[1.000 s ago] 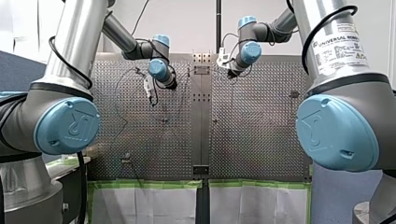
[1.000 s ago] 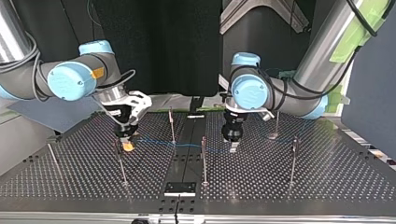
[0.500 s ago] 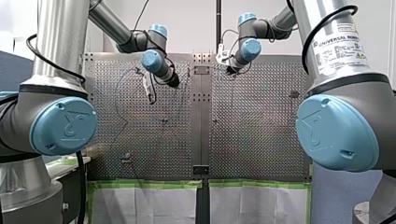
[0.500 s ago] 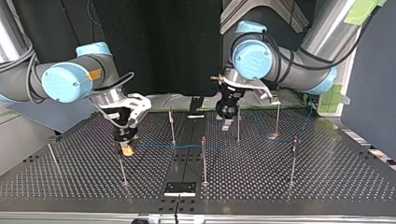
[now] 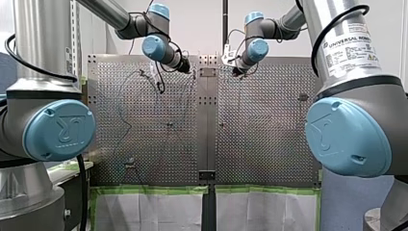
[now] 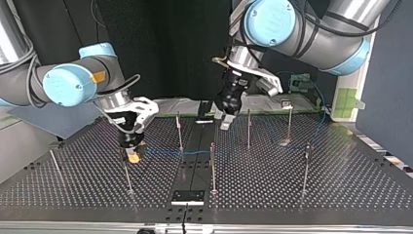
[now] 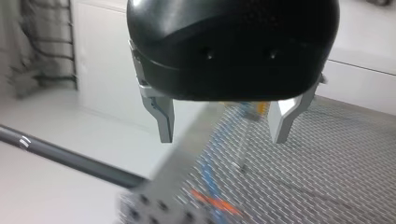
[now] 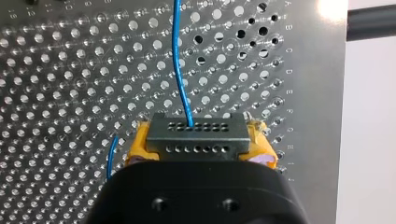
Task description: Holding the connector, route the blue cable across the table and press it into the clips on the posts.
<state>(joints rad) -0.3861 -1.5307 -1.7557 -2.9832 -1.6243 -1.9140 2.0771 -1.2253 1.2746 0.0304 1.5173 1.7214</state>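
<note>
my right jaws are closed on the connector (image 8: pixel 196 135), yellow pads (image 8: pixel 139 142) at its two ends, low over the surface (image 8: pixel 60 74). the cable (image 8: pixel 180 70) leaves its face and, in the top view, trails toward 3 o'clock past a post (image 6: pixel 179 132). it looks thin, light and limp, so it likely needs slight tension to seat. the rigid connector is the sound hold. my left jaws hang wide open and empty, high at 12 o'clock.

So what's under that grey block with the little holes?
The perforated table, with the blue cable running ahead from the block. My right end effector clamps its sides with yellow pads; its black body covers the block's rear.
</note>
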